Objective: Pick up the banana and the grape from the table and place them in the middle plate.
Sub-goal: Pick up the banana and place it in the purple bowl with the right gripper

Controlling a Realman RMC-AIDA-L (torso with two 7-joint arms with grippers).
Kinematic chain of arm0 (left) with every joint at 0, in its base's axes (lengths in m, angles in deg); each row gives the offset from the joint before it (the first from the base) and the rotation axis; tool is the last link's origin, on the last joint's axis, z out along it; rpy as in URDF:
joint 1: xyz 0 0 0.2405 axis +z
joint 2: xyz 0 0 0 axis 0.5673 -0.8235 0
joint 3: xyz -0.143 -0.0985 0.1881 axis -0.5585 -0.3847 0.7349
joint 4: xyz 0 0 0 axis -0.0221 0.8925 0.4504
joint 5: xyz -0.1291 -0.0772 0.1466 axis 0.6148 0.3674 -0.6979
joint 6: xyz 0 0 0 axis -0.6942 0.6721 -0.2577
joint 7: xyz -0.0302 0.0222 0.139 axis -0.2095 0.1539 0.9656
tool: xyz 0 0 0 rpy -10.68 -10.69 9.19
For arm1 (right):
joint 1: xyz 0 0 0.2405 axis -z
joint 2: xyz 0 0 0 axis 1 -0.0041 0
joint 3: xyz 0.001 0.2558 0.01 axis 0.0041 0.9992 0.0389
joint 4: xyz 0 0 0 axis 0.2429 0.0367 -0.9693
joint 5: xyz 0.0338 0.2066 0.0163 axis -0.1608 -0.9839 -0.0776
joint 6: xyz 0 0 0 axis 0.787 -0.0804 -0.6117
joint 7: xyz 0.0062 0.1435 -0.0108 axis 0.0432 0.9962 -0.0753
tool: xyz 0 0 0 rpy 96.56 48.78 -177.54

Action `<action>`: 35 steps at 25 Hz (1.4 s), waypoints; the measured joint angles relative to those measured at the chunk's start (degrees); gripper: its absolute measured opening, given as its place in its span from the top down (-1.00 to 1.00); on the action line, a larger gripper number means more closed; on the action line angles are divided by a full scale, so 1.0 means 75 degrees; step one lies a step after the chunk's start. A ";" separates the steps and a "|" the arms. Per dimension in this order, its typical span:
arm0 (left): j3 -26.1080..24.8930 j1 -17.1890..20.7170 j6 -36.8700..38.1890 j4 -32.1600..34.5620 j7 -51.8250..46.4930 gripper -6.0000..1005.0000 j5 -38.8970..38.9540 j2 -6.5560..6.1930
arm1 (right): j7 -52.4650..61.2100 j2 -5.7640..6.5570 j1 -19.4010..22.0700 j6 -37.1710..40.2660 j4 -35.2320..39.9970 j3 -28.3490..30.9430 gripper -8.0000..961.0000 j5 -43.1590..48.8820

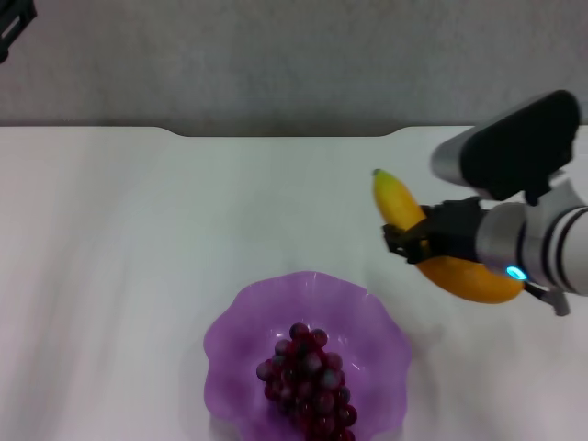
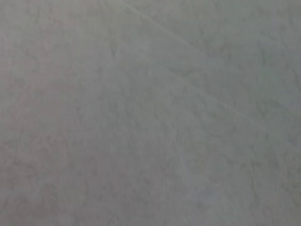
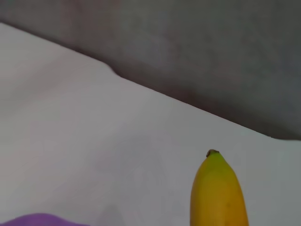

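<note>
Banana [image 1: 446,248]: yellow, curved, with a dark greenish tip pointing toward the far edge of the surface; it lies beyond the middle plate and off to the robot's right of it, well apart from the wavy rim. The right wrist view shows the same tip end [image 3: 217,193] against the white surface.
Right end effector [image 1: 415,243]: black fingers clenched around the banana near its middle, one finger on each side of the fruit.
Right arm pose: reaches in from the right border of the head view, forearm roughly level, wrist turned toward the middle plate; a small blue light glows on the silver wrist section.
Grape [image 1: 308,381]: dark red-purple bunch, some berries frosted grey, resting inside the middle plate toward its near side.
Middle plate [image 1: 243,326]: translucent purple, scalloped rim, on the near centre of the surface; a sliver of its rim [image 3: 37,219] shows in the right wrist view.
Surface [image 1: 138,257]: plain white, with a shallow notch in its far edge, straight beyond the middle plate.
Left end effector: only a dark piece of the left arm shows at the far left corner of the head view, well away from the middle plate; its fingers are out of sight.
Left wrist view: plain grey, featureless.
Writing or labels: none legible.
</note>
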 joint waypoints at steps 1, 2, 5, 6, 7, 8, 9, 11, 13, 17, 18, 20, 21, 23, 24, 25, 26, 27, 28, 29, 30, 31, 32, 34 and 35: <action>0.0000 -0.0003 0.0000 -0.0007 0.0003 -0.72 0.0000 0.0001 | -0.0001 0.0001 -0.0058 0.0002 0.0013 -0.0110 -0.05 0.0001; 0.0000 -0.0006 0.0001 -0.0019 0.0007 -0.72 0.0000 0.0004 | -0.0001 -0.0002 -0.0118 0.0008 0.0021 -0.0222 -0.05 0.0000; 0.0000 -0.0001 -0.0004 -0.0088 0.0016 -0.72 0.0000 0.0010 | -0.0003 -0.0002 -0.0268 0.0027 0.0036 -0.0519 -0.05 0.0000; 0.0000 -0.0001 -0.0005 -0.0094 0.0019 -0.72 0.0000 0.0010 | -0.0003 -0.0001 -0.0292 0.0046 0.0038 -0.0600 -0.05 0.0001; 0.0000 -0.0001 -0.0005 -0.0094 0.0019 -0.72 0.0000 0.0010 | -0.0004 -0.0002 -0.0319 0.0063 0.0037 -0.0701 -0.05 0.0001; 0.0000 -0.0005 -0.0008 -0.0097 0.0022 -0.72 0.0000 0.0011 | -0.0005 -0.0005 -0.0396 0.0121 0.0036 -0.0911 -0.05 0.0001; 0.0000 -0.0005 -0.0008 -0.0097 0.0022 -0.72 0.0000 0.0011 | -0.0006 -0.0010 -0.0441 0.0142 0.0031 -0.1000 -0.05 0.0000; 0.0000 -0.0010 -0.0008 -0.0097 0.0024 -0.72 0.0000 0.0011 | -0.0006 -0.0011 -0.0486 0.0146 0.0020 -0.1095 -0.05 0.0000; 0.0000 -0.0018 -0.0009 -0.0097 0.0025 -0.72 0.0000 0.0012 | -0.0007 -0.0015 -0.0558 0.0158 0.0007 -0.1246 -0.05 0.0000; 0.0000 -0.0061 -0.0009 -0.0097 0.0026 -0.72 0.0000 0.0012 | -0.0010 -0.0024 -0.0613 0.0322 0.0001 -0.1539 -0.05 -0.0005; 0.0000 -0.0071 -0.0009 -0.0097 0.0026 -0.72 0.0000 0.0012 | -0.0011 -0.0025 -0.0636 0.0375 -0.0026 -0.1624 -0.05 -0.0010; 0.0000 -0.0083 -0.0008 -0.0097 0.0026 -0.72 0.0001 0.0012 | -0.0011 -0.0026 -0.0815 0.0505 -0.0300 -0.1848 -0.05 -0.0161; 0.0000 -0.0088 -0.0008 -0.0097 0.0026 -0.72 0.0001 0.0012 | -0.0011 -0.0026 -0.0815 0.0505 -0.0300 -0.1848 -0.05 -0.0161; 0.0000 -0.0091 -0.0008 -0.0097 0.0026 -0.72 0.0001 0.0012 | -0.0012 -0.0025 -0.1022 0.0632 -0.0615 -0.1977 -0.05 -0.0389; 0.0000 -0.0091 -0.0008 -0.0096 0.0026 -0.72 0.0001 0.0012 | -0.0013 -0.0025 -0.1126 0.0695 -0.0774 -0.2029 -0.05 -0.0508; 0.0000 -0.0093 -0.0008 -0.0097 0.0026 -0.72 0.0001 0.0012 | -0.0015 -0.0025 -0.1208 0.0759 -0.0909 -0.2072 -0.05 -0.0580; 0.0000 -0.0094 -0.0008 -0.0097 0.0029 -0.72 0.0001 0.0012 | -0.0019 -0.0026 -0.1305 0.0857 -0.1093 -0.2128 -0.05 -0.0661; 0.0000 -0.0097 -0.0008 -0.0097 0.0041 -0.72 0.0001 0.0012 | -0.0021 -0.0025 -0.1340 0.0919 -0.1175 -0.2146 -0.05 -0.0680; 0.0000 -0.0110 -0.0027 -0.0096 0.0077 -0.72 0.0001 0.0012 | -0.0024 -0.0025 -0.1440 0.1107 -0.1436 -0.2198 -0.05 -0.0726; 0.0000 -0.0117 -0.0055 -0.0097 0.0091 -0.72 0.0001 0.0012 | -0.0024 -0.0025 -0.1440 0.1107 -0.1436 -0.2198 -0.05 -0.0726; 0.0000 -0.0117 -0.0055 -0.0097 0.0091 -0.72 0.0001 0.0012 | -0.0025 -0.0025 -0.1519 0.1215 -0.1629 -0.2227 -0.05 -0.0811; 0.0001 -0.0140 -0.0095 -0.0096 0.0100 -0.72 0.0001 0.0012 | -0.0024 -0.0025 -0.1582 0.1279 -0.1767 -0.2248 -0.05 -0.0898; 0.0003 -0.0159 -0.0127 -0.0096 0.0106 -0.72 0.0001 0.0012 | -0.0025 -0.0025 -0.1672 0.1352 -0.1959 -0.2268 -0.05 -0.1024; 0.0010 -0.0186 -0.0179 -0.0098 0.0111 -0.72 0.0001 0.0012 | -0.0025 -0.0024 -0.1836 0.1465 -0.2282 -0.2337 -0.05 -0.1232; 0.0017 -0.0186 -0.0196 -0.0100 0.0112 -0.72 0.0001 0.0013 | -0.0025 -0.0026 -0.1889 0.1511 -0.2374 -0.2372 -0.05 -0.1299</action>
